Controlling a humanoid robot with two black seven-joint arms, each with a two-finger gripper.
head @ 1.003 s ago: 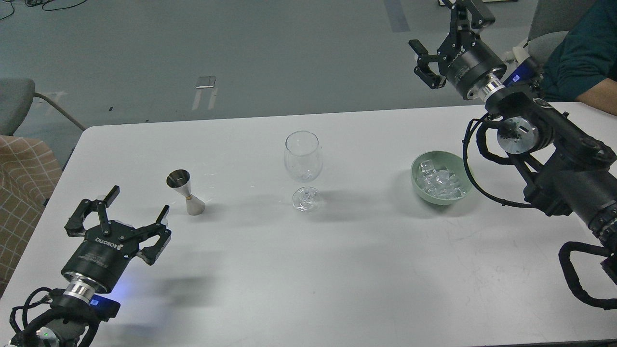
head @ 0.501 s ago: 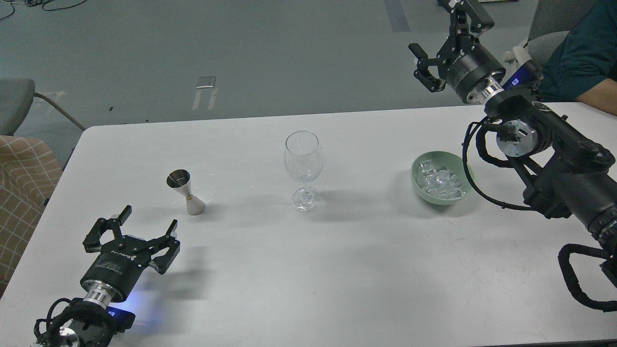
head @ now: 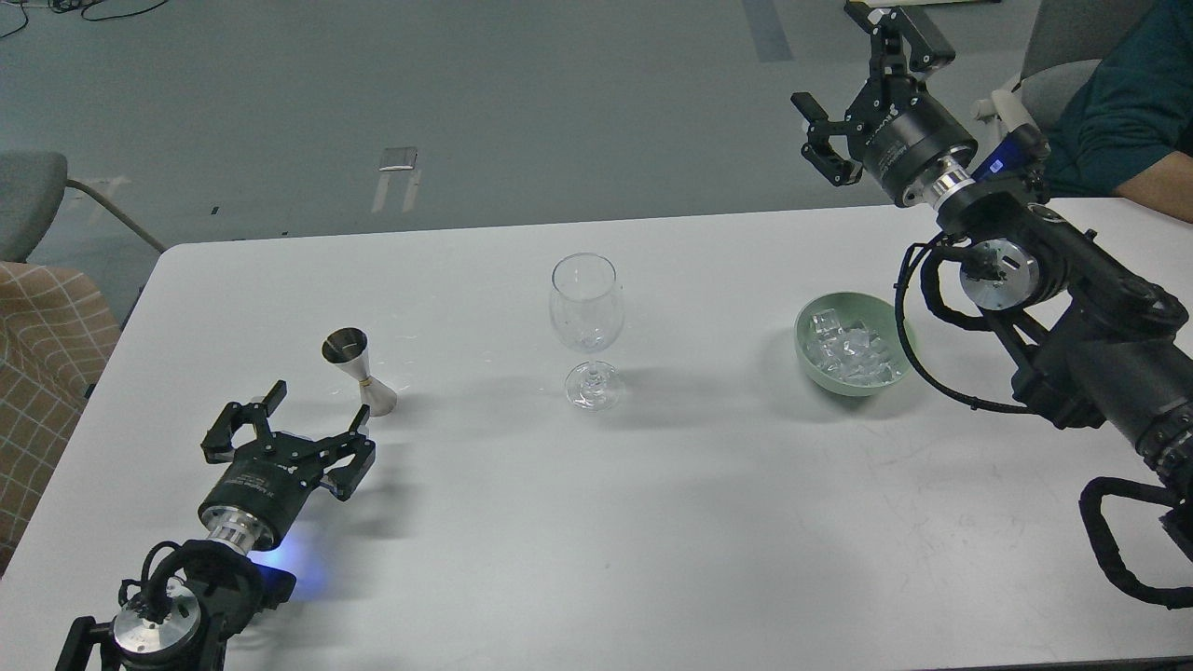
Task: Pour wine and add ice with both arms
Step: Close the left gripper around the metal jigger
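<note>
A clear, empty-looking wine glass stands upright mid-table. A small steel jigger stands to its left; any wine in it cannot be seen. A pale green bowl right of the glass holds several clear ice cubes. My left gripper is open and empty, low over the table just in front of and left of the jigger, apart from it. My right gripper is open and empty, raised high beyond the table's far edge, behind the bowl.
The white table has its far edge behind the glass. A person's arm in a teal sleeve rests at the far right corner. A checked seat and a grey chair stand left of the table.
My left gripper has moved forward and to the right, closing in on the jigger, still open. My right gripper has shifted only slightly and stays open.
</note>
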